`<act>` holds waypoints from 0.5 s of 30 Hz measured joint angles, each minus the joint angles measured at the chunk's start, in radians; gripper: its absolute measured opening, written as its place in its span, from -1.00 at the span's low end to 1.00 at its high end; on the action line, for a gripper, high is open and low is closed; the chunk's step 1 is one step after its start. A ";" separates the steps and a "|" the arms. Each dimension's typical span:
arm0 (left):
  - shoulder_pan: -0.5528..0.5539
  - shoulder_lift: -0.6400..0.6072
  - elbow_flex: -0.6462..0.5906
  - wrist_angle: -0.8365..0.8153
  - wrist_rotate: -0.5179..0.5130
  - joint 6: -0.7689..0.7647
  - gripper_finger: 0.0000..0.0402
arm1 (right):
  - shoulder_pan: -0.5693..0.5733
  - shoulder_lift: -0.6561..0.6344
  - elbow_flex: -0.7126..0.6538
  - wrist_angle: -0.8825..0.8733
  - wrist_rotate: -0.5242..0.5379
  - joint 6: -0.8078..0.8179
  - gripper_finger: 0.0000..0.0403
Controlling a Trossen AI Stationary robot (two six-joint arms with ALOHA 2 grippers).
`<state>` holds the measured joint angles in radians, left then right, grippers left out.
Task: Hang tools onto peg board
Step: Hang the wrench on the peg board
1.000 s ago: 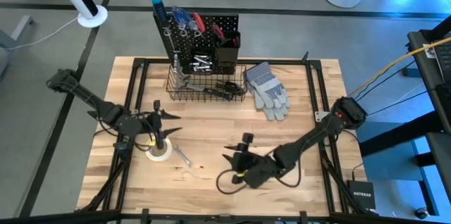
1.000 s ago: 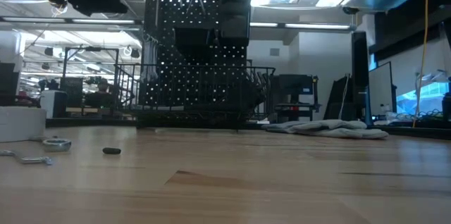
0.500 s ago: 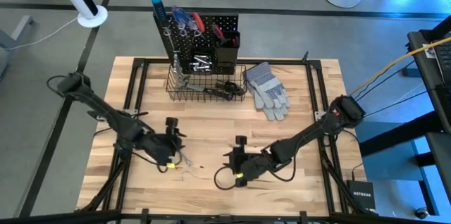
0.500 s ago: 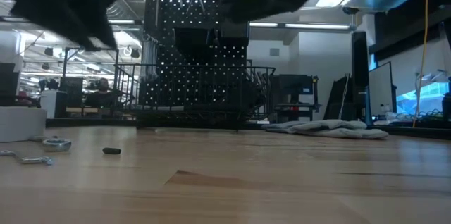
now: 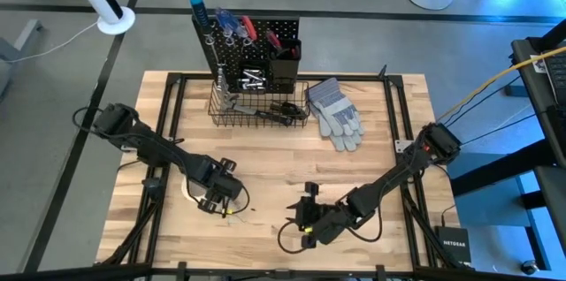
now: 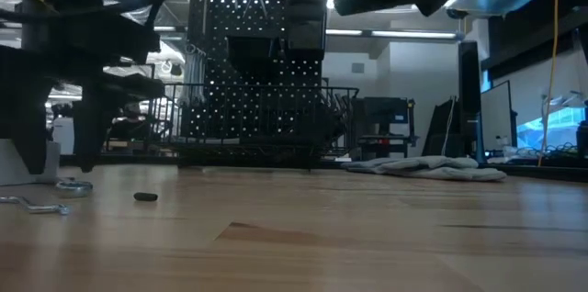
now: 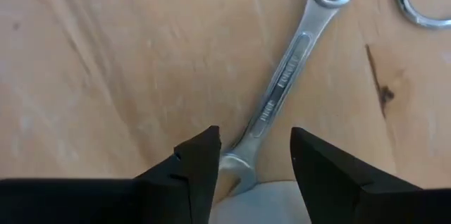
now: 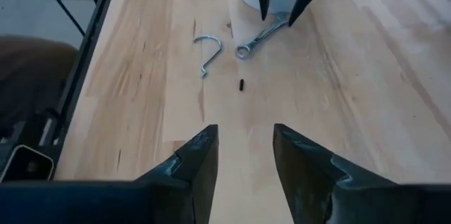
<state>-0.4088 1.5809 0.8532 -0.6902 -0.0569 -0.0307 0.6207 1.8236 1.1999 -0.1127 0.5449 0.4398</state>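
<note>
Two dark arms work over the wooden tabletop [image 5: 265,153]. The left gripper [image 5: 221,200] is low over the front left part of the tabletop, and its fingers [image 7: 201,164] stand apart, one on each side of the open-jaw end of a silver wrench [image 7: 282,90]. The fingers are not closed on the wrench, which lies flat on the wood with its ring end pointing away from the gripper. Close under the gripper I see the pale edge of a white tape roll [image 7: 254,206], just beside the jaw end of the wrench. A silver S-hook [image 8: 206,51] lies near the wrench, and a small dark bit [image 8: 241,84] lies between the hook and the right arm.

The right gripper [image 5: 307,213] is held above the front middle of the tabletop, well apart from the wrench, and faces toward the left arm. Its fingers [image 8: 197,160] are parted and hold nothing.

At the back of the tabletop stands the peg board [image 5: 252,38], upright, with red- and blue-handled tools [image 5: 239,26] hanging at its top. A black wire basket [image 5: 258,104] at its base holds more silver tools. Just beside the basket, to the right, lie grey work gloves [image 5: 336,113].
</note>
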 joint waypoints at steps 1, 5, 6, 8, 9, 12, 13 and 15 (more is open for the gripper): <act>0.000 0.006 0.000 0.001 0.002 0.015 -0.20 | 0.004 0.000 0.000 0.000 0.009 0.008 -0.29; -0.001 0.012 0.000 0.048 0.002 0.066 -0.29 | 0.010 0.000 0.000 0.000 0.030 0.036 -0.29; -0.001 0.012 0.000 0.071 0.002 0.072 -0.30 | 0.009 0.000 0.000 0.000 0.031 0.043 -0.29; -0.001 0.012 0.000 0.126 0.002 0.090 -0.33 | 0.008 0.000 0.000 0.000 0.031 0.052 -0.29; -0.001 0.012 -0.003 0.151 0.002 0.095 -0.34 | 0.007 0.000 0.000 -0.001 0.031 0.052 -0.29; -0.004 0.017 -0.024 0.188 0.002 0.100 -0.36 | 0.007 0.000 0.000 -0.001 0.031 0.053 -0.29; -0.004 0.023 -0.030 0.189 0.006 0.100 -0.36 | 0.007 0.000 0.000 -0.001 0.031 0.053 -0.29; -0.003 0.032 -0.042 0.194 0.016 0.093 -0.36 | 0.007 0.000 0.000 -0.001 0.031 0.052 -0.29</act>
<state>-0.4122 1.6124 0.8107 -0.4965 -0.0410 0.0624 0.6281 1.8236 1.1999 -0.1139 0.5760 0.4923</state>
